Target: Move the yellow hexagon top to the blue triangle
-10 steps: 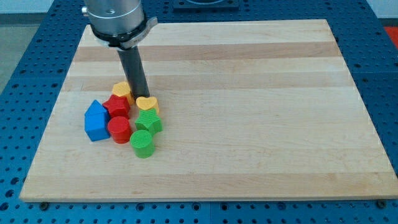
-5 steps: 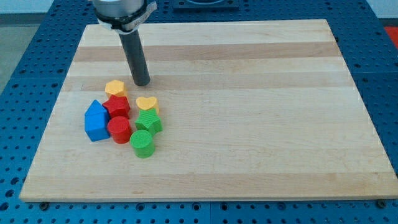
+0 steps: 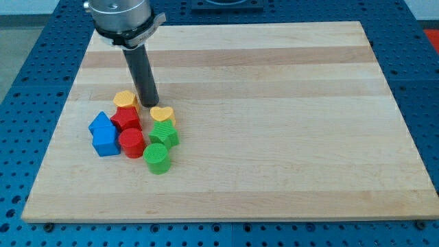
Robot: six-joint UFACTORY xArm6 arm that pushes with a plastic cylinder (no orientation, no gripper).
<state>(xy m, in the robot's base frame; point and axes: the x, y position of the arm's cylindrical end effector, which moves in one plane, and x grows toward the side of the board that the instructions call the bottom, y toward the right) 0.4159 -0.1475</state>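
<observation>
The yellow hexagon (image 3: 125, 99) lies at the top of a cluster of blocks on the left part of the wooden board (image 3: 274, 103). My tip (image 3: 149, 103) rests just right of the hexagon, close to or touching it, and above the yellow heart (image 3: 162, 114). Two blue blocks sit at the cluster's left: a blue triangle-like block (image 3: 100, 123) and a second blue block (image 3: 107, 141) right below it, touching. A red block (image 3: 127, 118) sits between the hexagon and the blue blocks.
A red cylinder (image 3: 131, 143) lies below the red block. A green star-like block (image 3: 164, 133) and a green cylinder (image 3: 157, 158) lie at the cluster's lower right. The board's left edge is close to the blue blocks.
My tip first moved up away from the cluster, then came back down-left next to the yellow hexagon. The hexagon, red block and blue blocks shifted slightly left.
</observation>
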